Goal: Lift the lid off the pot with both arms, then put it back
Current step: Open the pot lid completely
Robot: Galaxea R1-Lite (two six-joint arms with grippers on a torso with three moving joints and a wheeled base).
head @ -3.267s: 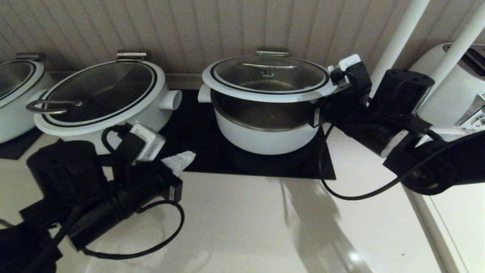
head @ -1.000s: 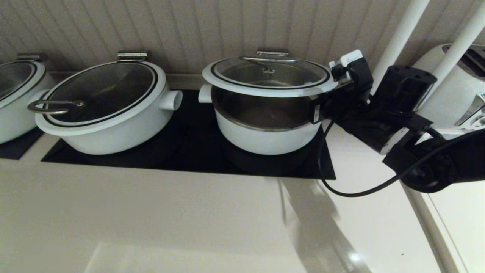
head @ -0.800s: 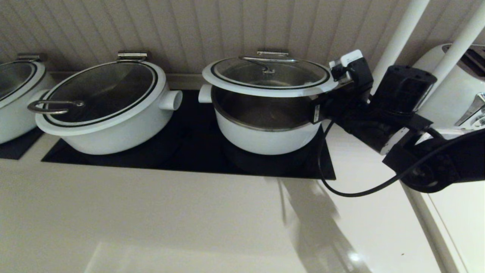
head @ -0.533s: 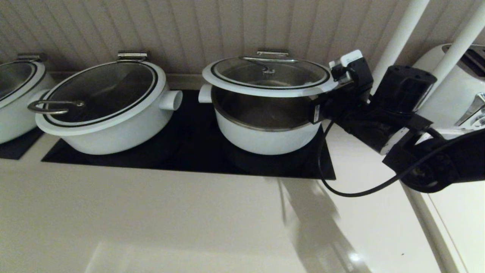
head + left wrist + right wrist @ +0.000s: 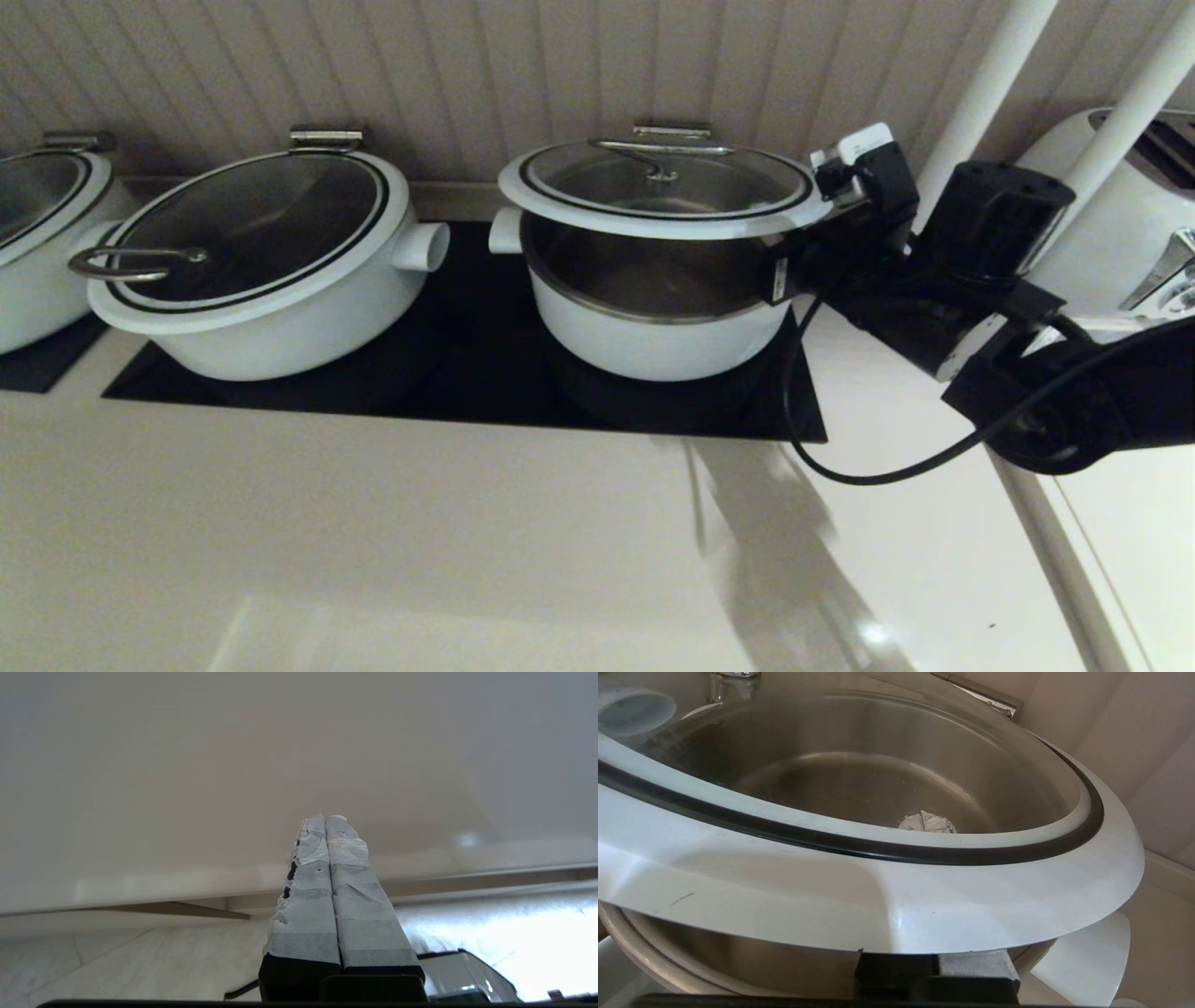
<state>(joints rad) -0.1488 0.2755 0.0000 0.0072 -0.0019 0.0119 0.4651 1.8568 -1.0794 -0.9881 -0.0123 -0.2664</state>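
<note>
The lid (image 5: 653,220) hangs tilted over the pot (image 5: 653,347). Its front and right edge are lifted, and a gap shows the steel inner bowl. Its back edge stays near the hinge clip (image 5: 670,131). My right arm (image 5: 934,280) reaches in from the right, with its fingers under the lid's right rim. In the right wrist view the white rim (image 5: 896,896) lies across my right gripper (image 5: 927,822), whose taped tips show through the glass, pressed together. My left gripper (image 5: 325,817) is shut and empty. It is out of the head view, down by the counter's front edge.
A wider white pot (image 5: 280,313) with a loop-handled lid stands to the left on the black mat (image 5: 467,383), and another pot (image 5: 37,280) at the far left. A white toaster (image 5: 1120,224) and two white poles (image 5: 980,93) stand right. A black cable (image 5: 868,478) loops over the counter.
Since 3.3 s ago my left arm has drawn back out of the head view and the lid's front has risen a little. Over the last second nothing has visibly moved.
</note>
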